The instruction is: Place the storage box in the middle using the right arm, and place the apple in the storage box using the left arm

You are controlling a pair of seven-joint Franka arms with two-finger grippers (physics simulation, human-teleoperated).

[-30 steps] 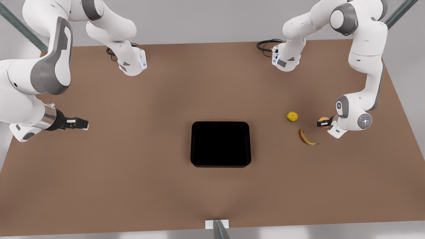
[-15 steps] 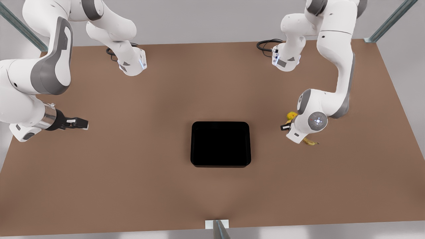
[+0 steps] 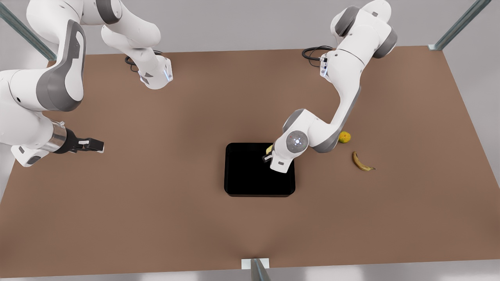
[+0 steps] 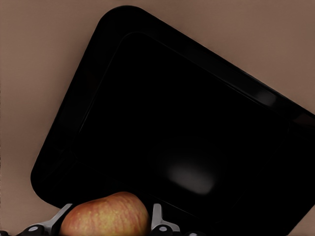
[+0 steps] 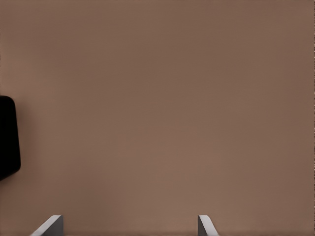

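My left pincer (image 3: 268, 153) grips the apple (image 4: 105, 214) between its fingers, hanging above the storage box (image 3: 250, 175) near its corner. The box sits mid-bench (image 3: 156, 218). My right pincer (image 3: 95, 145) waits with fingers spread over bare bench, well apart from the box, at the front view's left.

No readable words, numbers, labels or brand names appear anywhere.
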